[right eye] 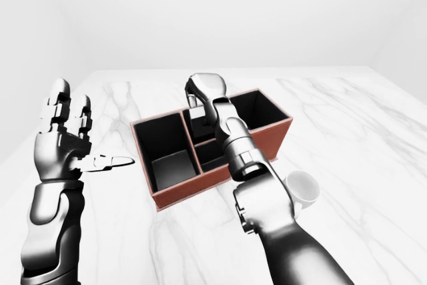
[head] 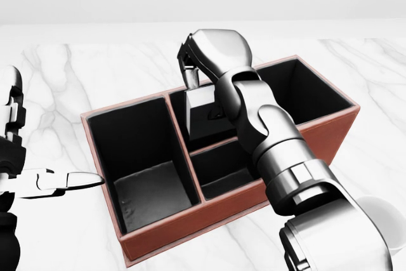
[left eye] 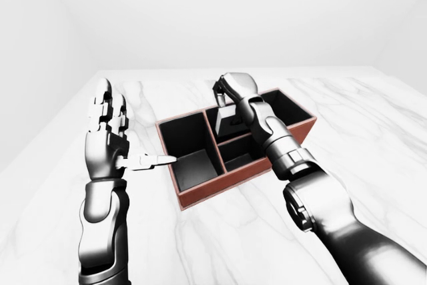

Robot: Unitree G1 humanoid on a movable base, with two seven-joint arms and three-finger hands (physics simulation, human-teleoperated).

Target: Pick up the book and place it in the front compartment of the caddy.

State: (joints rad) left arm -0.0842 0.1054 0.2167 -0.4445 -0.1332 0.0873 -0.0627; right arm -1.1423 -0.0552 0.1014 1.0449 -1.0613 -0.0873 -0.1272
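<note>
Glossy silver-grey segmented arms, black joints, each 3-fingered robot hand alike.

Bare simulated room: white marble tabletop (grey-veined), blank pale walls.

The right hand reaches over the caddy, fingers curled down and closed on the book. The left hand stands upright left of the caddy, fingers spread, thumb pointing toward it.
</note>
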